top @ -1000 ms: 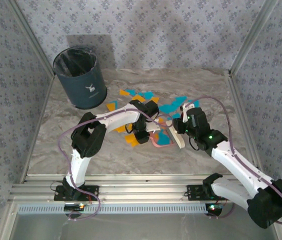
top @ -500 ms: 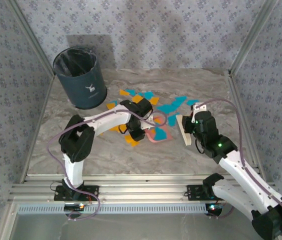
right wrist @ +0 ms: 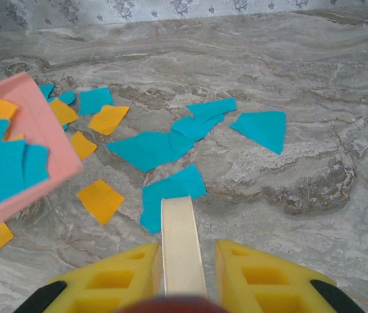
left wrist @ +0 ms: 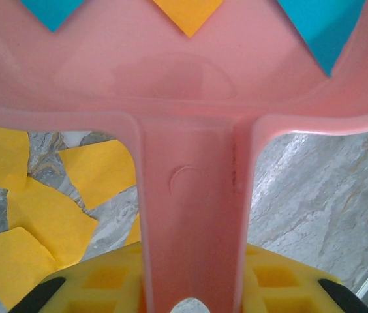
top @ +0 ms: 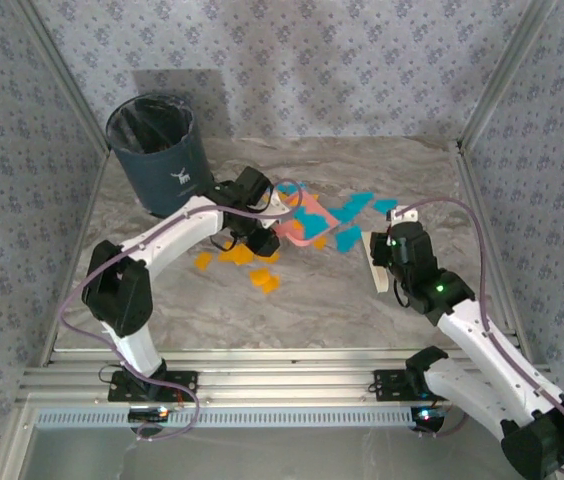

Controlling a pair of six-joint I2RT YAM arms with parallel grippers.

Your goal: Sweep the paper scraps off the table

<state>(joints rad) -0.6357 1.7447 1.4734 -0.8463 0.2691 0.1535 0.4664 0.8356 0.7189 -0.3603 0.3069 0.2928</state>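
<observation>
top external: left gripper (top: 265, 226), clamping the loaded pink dustpan (top: 300, 229), has swung toward the 10 o'clock bin (top: 159, 158) to dump; right gripper (top: 382, 250) grips the brush (top: 373, 268)

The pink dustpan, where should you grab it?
Grab the pink dustpan by its handle, coming from behind, opposite the open mouth. The handle is narrow and straight, so it fits between the fingers of the left gripper. The wide front holds paper scraps.
</observation>
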